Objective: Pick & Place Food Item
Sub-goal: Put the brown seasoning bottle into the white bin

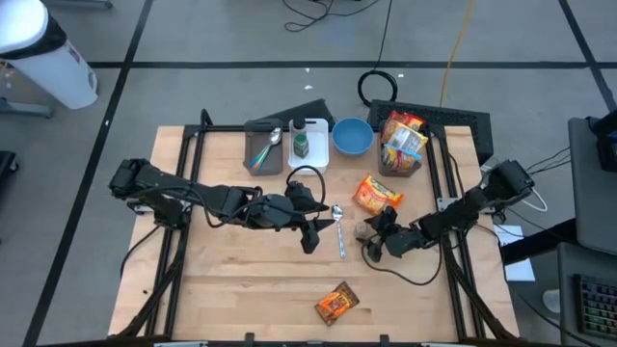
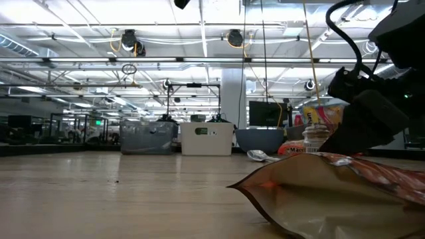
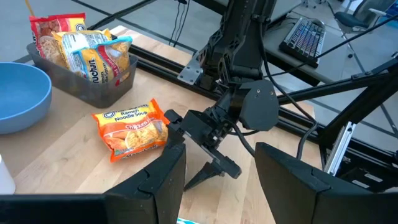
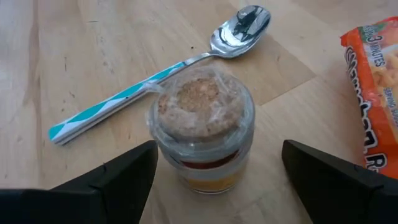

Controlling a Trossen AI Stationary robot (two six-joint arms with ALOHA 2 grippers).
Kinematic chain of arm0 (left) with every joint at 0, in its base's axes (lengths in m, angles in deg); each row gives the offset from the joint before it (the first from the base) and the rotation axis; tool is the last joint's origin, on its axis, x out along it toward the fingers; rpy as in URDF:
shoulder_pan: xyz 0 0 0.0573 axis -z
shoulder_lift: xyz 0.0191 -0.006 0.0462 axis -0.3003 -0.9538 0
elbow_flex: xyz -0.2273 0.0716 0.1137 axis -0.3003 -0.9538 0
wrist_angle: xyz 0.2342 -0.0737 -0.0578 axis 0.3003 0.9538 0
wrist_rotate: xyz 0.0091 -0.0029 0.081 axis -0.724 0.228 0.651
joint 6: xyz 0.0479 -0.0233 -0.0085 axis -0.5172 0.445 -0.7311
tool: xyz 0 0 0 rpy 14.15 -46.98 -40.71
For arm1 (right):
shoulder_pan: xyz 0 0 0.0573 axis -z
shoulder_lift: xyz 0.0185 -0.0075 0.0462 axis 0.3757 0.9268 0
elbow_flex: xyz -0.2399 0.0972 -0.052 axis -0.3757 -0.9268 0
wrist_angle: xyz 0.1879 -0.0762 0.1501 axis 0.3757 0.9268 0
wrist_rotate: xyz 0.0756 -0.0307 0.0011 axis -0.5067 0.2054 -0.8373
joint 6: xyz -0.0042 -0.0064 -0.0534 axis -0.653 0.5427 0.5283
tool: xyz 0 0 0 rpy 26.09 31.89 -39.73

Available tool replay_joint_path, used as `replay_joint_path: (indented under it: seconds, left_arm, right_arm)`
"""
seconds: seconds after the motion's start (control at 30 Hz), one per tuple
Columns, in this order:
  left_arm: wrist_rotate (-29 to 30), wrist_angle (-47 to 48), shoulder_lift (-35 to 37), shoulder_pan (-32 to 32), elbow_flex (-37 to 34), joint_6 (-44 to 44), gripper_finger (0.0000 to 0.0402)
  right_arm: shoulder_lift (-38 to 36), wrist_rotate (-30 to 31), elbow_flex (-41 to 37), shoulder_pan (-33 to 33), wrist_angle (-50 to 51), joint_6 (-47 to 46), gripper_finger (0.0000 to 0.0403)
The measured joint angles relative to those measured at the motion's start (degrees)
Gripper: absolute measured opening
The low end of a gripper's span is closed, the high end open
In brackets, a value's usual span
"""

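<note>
Wide-open, the right claw (image 4: 214, 171) flanks a small cork-topped glass jar (image 4: 202, 127) standing upright on the wooden tabletop (image 4: 93, 56), untouched. Just beyond lies a teal-handled metal spoon (image 4: 161, 74). Left claw (image 1: 310, 234) hovers open left of the spoon.

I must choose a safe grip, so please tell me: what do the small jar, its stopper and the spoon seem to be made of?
Jar: clear and glossy, probably glass. Stopper: grainy tan, looks like cork under clear film. Spoon: mirror-bright metal bowl; teal-and-white patterned handle, possibly plastic.
</note>
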Motion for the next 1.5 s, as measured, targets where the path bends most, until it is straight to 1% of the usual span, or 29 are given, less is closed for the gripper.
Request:
replay_joint_path:
  seconds: [0.17, 0.3, 0.47, 0.7, 0.83, 0.9, 1.5]
  left_arm:
    - [0.0, 0.0, 0.0, 0.0, 0.0, 0.0, 0.02]
    - [0.0, 0.0, 0.0, 0.0, 0.0, 0.0, 0.02]
    - [0.0, 0.0, 0.0, 0.0, 0.0, -0.2, 0.02]
    - [0.0, 0.0, 0.0, 0.0, 0.0, -0.1, 0.02]
    - [0.0, 0.0, 0.0, 0.0, 0.0, 0.0, 0.02]
    - [0.0, 0.0, 0.0, 0.0, 0.0, 0.0, 0.02]
    - [0.0, 0.0, 0.0, 0.0, 0.0, 0.0, 0.02]
  right_arm:
    - [0.0, 0.0, 0.0, 0.0, 0.0, 0.1, 0.0333]
    - [0.0, 0.0, 0.0, 0.0, 0.5, -0.3, 0.0316]
    - [0.0, 0.0, 0.0, 0.0, 0.6, -0.6, 0.0274]
    - [0.0, 0.2, 0.0, 0.0, 0.6, -3.2, 0.0199]
    - [0.0, 0.2, 0.0, 0.0, 0.2, -3.1, 0.0172]
    - [0.0, 0.2, 0.0, 0.0, 0.2, -3.4, 0.017]
    - [0.0, 0.2, 0.0, 0.0, 0.3, -3.2, 0.0199]
